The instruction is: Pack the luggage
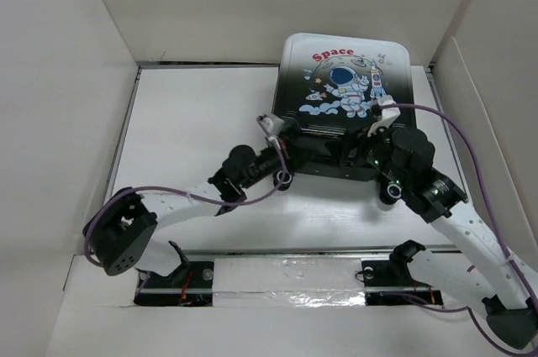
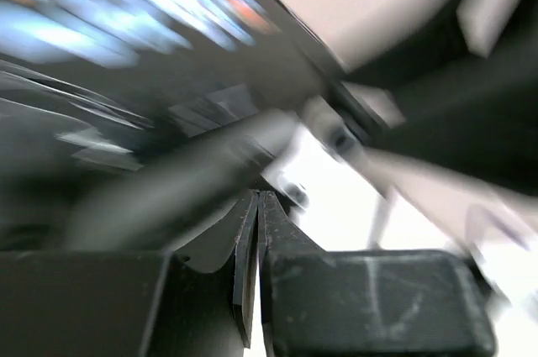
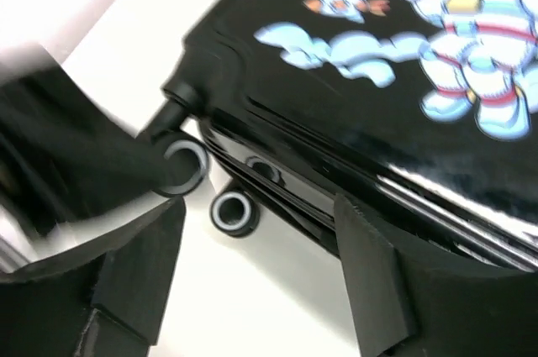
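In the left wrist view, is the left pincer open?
No, the fingers of the left pincer are pressed flat against each other, with nothing between them.

Just ahead of my black right gripper (image 3: 261,235), the luggage (image 1: 336,97) is glossy black, fading to white at its far end, with a blue-and-white astronaut, pale blue clouds and red "Space" lettering; its wheels (image 3: 231,212) are black with grey rims, on the white desk (image 3: 252,315)
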You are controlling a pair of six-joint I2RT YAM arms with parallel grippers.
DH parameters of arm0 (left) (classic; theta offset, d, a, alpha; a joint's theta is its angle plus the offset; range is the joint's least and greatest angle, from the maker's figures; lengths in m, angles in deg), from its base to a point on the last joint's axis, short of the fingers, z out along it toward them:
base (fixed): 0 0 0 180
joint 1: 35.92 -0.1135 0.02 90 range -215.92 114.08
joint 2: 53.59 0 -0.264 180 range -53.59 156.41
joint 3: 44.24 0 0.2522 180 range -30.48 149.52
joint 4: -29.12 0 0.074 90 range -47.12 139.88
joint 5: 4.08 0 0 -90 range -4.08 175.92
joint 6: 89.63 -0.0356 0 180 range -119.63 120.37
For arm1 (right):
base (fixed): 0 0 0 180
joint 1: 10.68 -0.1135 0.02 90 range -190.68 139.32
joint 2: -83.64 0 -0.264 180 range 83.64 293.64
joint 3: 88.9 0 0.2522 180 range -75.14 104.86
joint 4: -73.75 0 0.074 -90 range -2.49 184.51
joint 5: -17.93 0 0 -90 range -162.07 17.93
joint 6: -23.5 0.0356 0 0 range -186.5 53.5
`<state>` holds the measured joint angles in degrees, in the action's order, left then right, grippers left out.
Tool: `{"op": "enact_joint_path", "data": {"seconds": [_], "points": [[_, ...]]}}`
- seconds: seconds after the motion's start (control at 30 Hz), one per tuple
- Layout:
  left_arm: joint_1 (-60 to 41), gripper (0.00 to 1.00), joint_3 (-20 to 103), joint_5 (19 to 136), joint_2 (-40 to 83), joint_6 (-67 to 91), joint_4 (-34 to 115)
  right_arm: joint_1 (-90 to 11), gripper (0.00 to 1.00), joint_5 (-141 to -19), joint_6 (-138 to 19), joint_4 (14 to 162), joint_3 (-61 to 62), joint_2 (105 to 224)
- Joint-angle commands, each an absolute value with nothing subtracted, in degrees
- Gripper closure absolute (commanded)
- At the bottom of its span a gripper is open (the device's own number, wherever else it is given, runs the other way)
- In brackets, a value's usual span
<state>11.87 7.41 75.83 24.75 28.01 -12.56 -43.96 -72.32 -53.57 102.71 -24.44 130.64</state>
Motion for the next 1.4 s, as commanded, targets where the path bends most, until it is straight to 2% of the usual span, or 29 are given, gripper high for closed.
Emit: {"op": "enact_joint_path", "data": {"seconds": [0.0,0.13,0.27,0.37,0.47,0.5,0.53,0.63,0.77,0.9,1.37], "points": [[18.6,1.0,8.8,73.6,28.3,29.8,-12.4,-45.7,0.2,-75.4,-56.7,107.9,-21.2,131.4],[22.5,1.0,8.2,72.7,30.3,31.7,-14.7,-47.6,0.15,-72.3,-54.0,107.6,-26.8,126.4],[21.4,1.0,6.6,73.1,23.8,31.8,-14.2,-47.6,0.16,-69.6,-52.0,108.2,-31.6,118.7],[18.6,1.0,4.4,79.2,13.8,29.6,-10.8,-47.6,0.16,-68.4,-51.6,108.7,-33.0,115.6],[15.5,1.0,2.8,92.0,3.9,27.4,-2.8,-47.6,0.17,-69.3,-52.2,108.5,-32.7,117.0],[14.7,1.0,2.7,100.2,2.2,27.4,-0.1,-48.2,0.18,-69.4,-52.1,108.1,-32.7,118.4],[11.3,1.0,2.7,102.3,1.0,28.1,2.1,-48.2,0.18,-69.6,-51.8,106.9,-32.9,119.0],[0.3,1.0,2.7,97.5,0.5,34.7,11.4,-48.8,0.18,-70.2,-50.8,104.0,-33.5,120.4],[-5.2,1.0,0.6,87.4,5.6,36.7,9.9,-50.0,0.15,-70.4,-50.2,102.6,-33.1,121.4],[-3.1,1.0,2.0,80.0,13.3,36.7,6.0,-50.5,0.12,-71.0,-49.6,100.6,-32.8,122.9],[17.1,1.0,10.9,80.3,23.6,34.7,-1.5,-56.1,0.04,-63.6,-48.3,99.5,-29.6,127.8]]}}
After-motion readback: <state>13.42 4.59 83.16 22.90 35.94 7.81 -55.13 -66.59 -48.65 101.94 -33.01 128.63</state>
